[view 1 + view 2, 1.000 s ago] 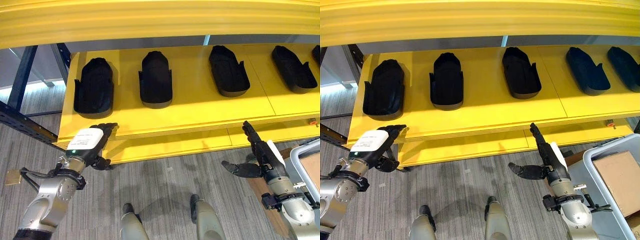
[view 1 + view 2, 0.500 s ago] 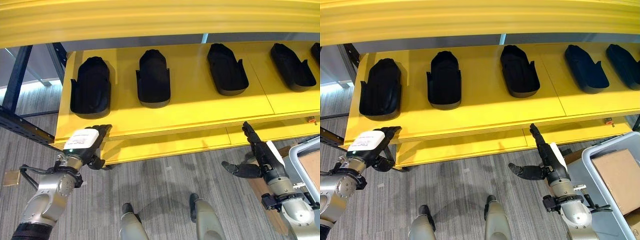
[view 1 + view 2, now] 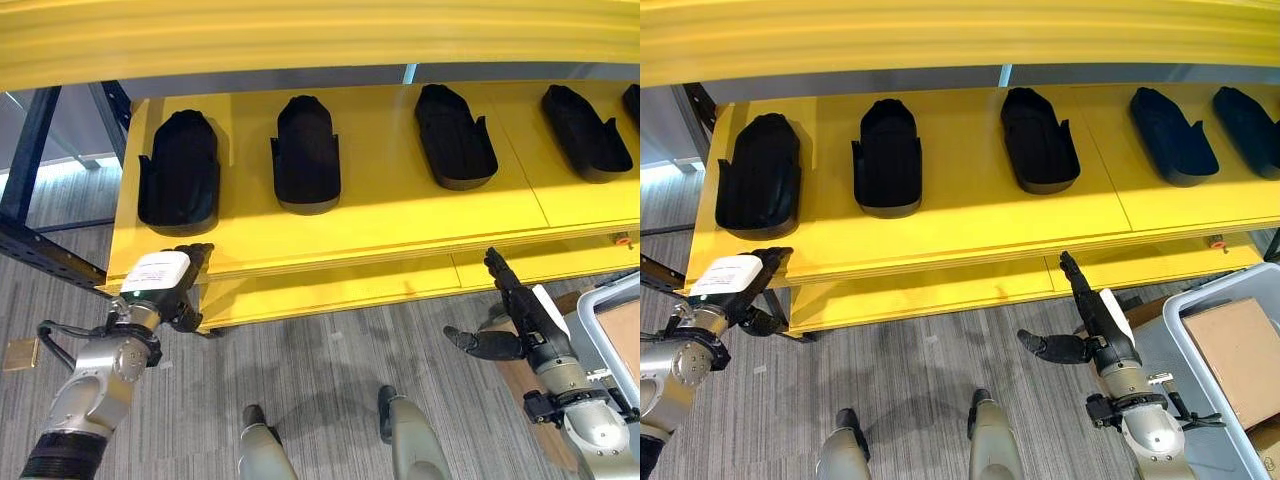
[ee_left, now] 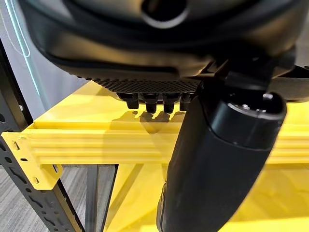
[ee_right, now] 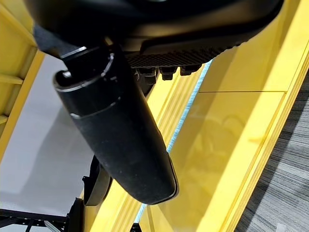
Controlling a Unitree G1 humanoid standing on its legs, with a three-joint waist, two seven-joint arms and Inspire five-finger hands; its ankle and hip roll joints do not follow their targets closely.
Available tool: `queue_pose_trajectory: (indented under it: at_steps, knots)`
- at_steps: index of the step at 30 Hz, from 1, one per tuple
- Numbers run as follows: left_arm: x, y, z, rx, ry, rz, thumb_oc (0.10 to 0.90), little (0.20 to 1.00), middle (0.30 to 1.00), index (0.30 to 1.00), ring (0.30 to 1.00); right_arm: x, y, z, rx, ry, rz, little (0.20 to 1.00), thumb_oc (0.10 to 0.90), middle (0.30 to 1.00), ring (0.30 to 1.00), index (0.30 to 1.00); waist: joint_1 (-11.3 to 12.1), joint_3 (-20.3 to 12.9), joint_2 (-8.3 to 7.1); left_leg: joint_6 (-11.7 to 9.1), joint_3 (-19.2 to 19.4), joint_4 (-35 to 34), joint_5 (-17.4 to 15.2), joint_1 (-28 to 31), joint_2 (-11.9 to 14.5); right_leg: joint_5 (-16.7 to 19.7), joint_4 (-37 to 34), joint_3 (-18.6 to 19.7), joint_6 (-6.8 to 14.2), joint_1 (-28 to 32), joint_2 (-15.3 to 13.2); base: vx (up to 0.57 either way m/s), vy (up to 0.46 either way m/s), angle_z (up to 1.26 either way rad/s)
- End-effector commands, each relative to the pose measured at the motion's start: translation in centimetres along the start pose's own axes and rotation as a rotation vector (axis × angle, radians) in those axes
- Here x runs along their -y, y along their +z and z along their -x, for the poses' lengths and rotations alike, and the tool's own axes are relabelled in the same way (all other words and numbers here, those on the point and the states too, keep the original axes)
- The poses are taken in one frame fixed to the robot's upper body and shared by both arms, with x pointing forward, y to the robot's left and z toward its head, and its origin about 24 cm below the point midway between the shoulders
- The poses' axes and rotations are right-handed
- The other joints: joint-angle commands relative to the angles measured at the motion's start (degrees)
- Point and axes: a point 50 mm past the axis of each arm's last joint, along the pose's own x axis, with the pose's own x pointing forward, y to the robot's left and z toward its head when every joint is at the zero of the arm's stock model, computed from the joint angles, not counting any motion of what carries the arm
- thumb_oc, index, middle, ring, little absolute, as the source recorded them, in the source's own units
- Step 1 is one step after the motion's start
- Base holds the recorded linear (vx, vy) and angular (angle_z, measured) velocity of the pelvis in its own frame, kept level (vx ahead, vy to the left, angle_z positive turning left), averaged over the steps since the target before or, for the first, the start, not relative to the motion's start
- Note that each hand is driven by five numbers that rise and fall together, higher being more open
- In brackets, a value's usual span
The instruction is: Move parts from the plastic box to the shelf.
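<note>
Hands empty: left hand (image 3: 165,283) straight-fingered at yellow shelf (image 3: 400,215) edge; right hand (image 3: 520,320) spread below; black parts (image 3: 306,155) rowed above.

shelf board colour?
Yellow: the shelf shows best in the right eye view.

The left hand (image 4: 207,159) hangs empty, fingers straight, before the yellow shelf (image 4: 96,140).

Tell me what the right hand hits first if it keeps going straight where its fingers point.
Most likely the yellow front edge of the shelf: the right hand, open and empty, points forward and slightly down, toward it. Depth is unclear.
</note>
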Motion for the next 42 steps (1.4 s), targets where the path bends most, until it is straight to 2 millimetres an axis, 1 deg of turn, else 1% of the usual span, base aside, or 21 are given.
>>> queue_pose_trajectory:
  at_steps: [1, 9, 24, 31, 42]
  knots:
    - [-5.5, -0.8, -1.1, -0.013, 0.186, -0.123, 0.9, 1.0, 1.0, 1.0, 1.0, 1.0, 3.3, -0.7, 0.196, -0.048, -0.019, 1.0, 0.9, 1.0, 1.0, 1.0, -1.8, -3.0, -0.22, 2.2, 0.7, 1.6, 0.4, -0.7, 1.4, 2.9, -2.0, 2.0, 0.2, 3.8, -1.2, 0.0, 0.0, 0.0]
    - [-6.3, -1.2, -1.7, -0.037, 0.194, -0.139, 0.9, 1.0, 1.0, 1.0, 1.0, 1.1, 3.2, -0.6, 0.192, -0.051, -0.017, 1.0, 0.9, 1.0, 1.0, 1.0, -2.0, -3.3, -0.32, 2.2, 0.6, 1.8, 0.4, -0.9, 1.4, 3.0, -1.8, 2.1, 0.2, 3.5, -1.2, 0.0, 0.0, 0.0]
    - [-7.4, -0.8, -2.8, -0.036, 0.218, -0.157, 0.9, 1.0, 1.0, 1.0, 1.0, 1.1, 3.1, -0.5, 0.188, -0.043, -0.013, 1.0, 0.9, 1.0, 1.0, 1.0, -2.4, -3.6, -0.6, 2.2, 0.6, 2.4, 0.3, -1.2, 1.4, 3.0, -1.7, 2.4, 0.3, 3.3, -1.2, 0.0, 0.0, 0.0]
    - [-7.7, -0.7, -3.4, -0.04, 0.219, -0.159, 0.9, 1.0, 1.0, 1.0, 1.0, 1.1, 3.1, -0.5, 0.192, -0.041, -0.015, 1.0, 0.9, 1.0, 1.0, 1.0, -2.6, -3.8, -0.72, 2.2, 0.6, 2.7, 0.3, -1.7, 1.5, 3.0, -1.5, 2.5, 0.3, 2.9, -1.1, 0.0, 0.0, 0.0]
    - [-7.9, -1.1, -3.8, -0.064, 0.216, -0.166, 0.9, 1.0, 1.0, 1.0, 1.0, 1.2, 3.1, -0.4, 0.192, -0.038, -0.012, 1.0, 0.9, 1.0, 1.0, 1.0, -2.8, -4.2, -0.86, 2.2, 0.6, 3.0, 0.2, -2.4, 1.5, 3.1, -1.3, 2.6, 0.3, 2.3, -1.0, 0.0, 0.0, 0.0]
